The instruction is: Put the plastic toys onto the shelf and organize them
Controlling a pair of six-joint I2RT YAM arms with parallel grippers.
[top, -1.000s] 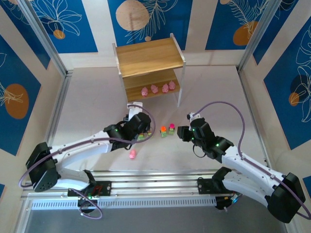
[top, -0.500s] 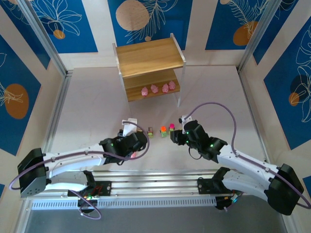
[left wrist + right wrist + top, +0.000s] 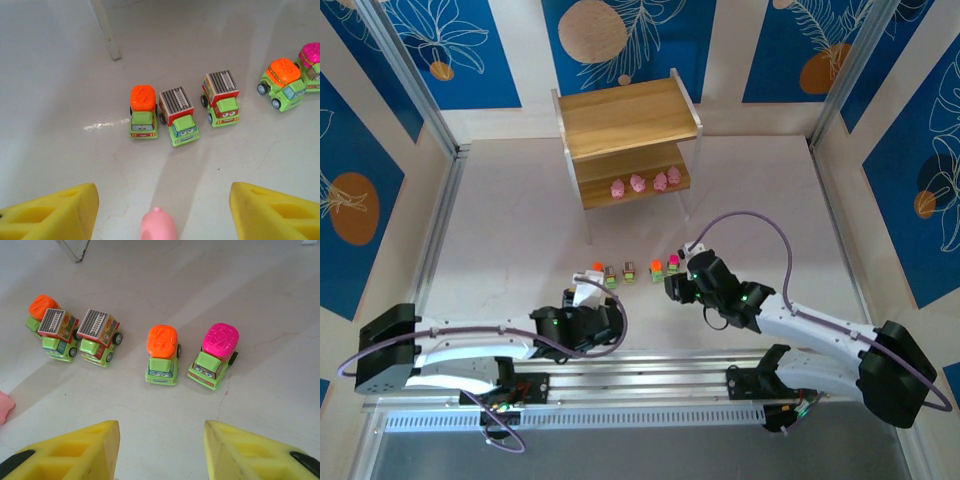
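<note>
Slip and bump risk at pickup; shelf [image 3: 630, 118] well off at 12 o'clock.
Left claw [image 3: 163, 197] partly open, empty, straddles pig [image 3: 158, 227] at 6, untouched; an off-centre squeeze could squirt it out. Right claw [image 3: 161, 426] partly open, empty, orange truck [image 3: 161, 356] at 12; could clip pink truck [image 3: 215, 355] at 1.

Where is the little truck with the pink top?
In the right wrist view, the pink-topped truck sits at the right end of the row, next to an orange-topped truck, just ahead of the right gripper.
</note>
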